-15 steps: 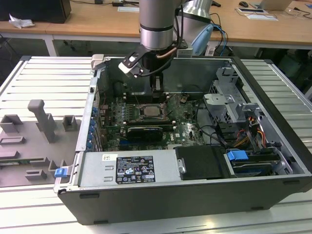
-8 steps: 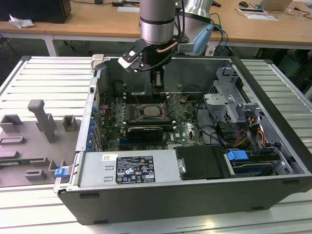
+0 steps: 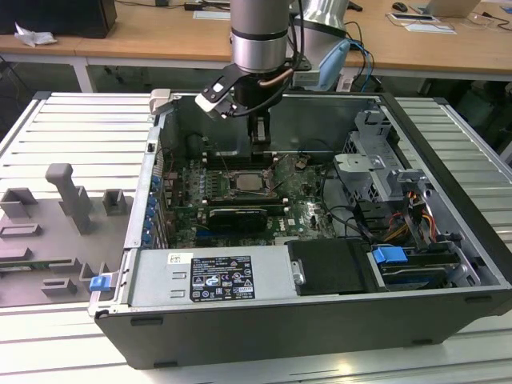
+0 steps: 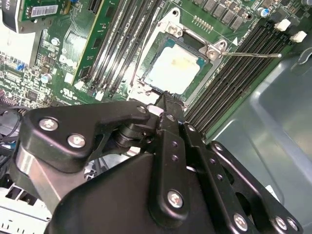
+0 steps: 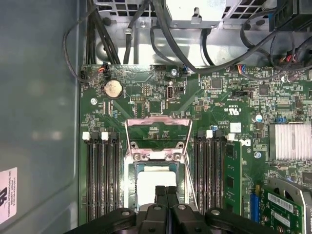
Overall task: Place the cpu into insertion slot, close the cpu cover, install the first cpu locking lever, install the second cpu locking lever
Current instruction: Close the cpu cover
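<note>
The cpu [image 5: 155,179], pale and square, lies flat in the insertion slot [image 5: 131,187] on the green board; it also shows in the second wrist view [image 4: 176,66] and the exterior view [image 3: 244,183]. The cpu cover [image 5: 157,127] is swung open, standing back from the socket on its hinge, with the board visible through its window. A thin locking lever [image 4: 253,55] sticks out free from the socket corner. My gripper [image 5: 166,191] hangs just above the cpu's near edge, fingers shut together with nothing between them; it shows over the socket in the exterior view [image 3: 258,144].
Long black memory slots [image 5: 102,180] flank the socket on both sides. The grey case wall [image 5: 39,122] stands close by. Cables [image 5: 195,53] cross the board's far end. A drive cage [image 3: 376,172] and power supply [image 3: 216,276] fill the case around the board.
</note>
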You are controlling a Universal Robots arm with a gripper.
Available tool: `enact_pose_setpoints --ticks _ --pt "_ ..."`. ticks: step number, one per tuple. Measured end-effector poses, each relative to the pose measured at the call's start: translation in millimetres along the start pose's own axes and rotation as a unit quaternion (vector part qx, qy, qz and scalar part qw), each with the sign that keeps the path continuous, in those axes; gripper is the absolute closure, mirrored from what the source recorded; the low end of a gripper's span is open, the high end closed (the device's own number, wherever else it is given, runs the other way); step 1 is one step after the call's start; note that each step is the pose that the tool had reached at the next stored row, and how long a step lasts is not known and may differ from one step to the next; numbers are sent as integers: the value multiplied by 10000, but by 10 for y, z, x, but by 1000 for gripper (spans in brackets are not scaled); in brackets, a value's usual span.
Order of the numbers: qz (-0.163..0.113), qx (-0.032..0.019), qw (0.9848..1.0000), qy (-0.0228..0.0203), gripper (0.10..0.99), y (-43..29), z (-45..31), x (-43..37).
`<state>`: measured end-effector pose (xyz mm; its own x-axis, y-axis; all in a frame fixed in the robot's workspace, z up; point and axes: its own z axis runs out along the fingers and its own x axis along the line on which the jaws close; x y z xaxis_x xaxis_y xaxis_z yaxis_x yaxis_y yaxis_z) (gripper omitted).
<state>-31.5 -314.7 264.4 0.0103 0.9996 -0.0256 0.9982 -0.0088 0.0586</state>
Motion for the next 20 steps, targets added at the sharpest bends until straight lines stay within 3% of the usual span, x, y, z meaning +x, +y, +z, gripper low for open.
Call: enact_pose_setpoints --ticks 3,6,13,20 --pt "0 0 10000 -11 980 25 -15 1" --pt "-1 0 10000 -18 980 41 -79 -1" --pt "-17 36 10000 -27 980 341 -59 3" --pt "-65 58 10000 -25 980 461 -42 4"
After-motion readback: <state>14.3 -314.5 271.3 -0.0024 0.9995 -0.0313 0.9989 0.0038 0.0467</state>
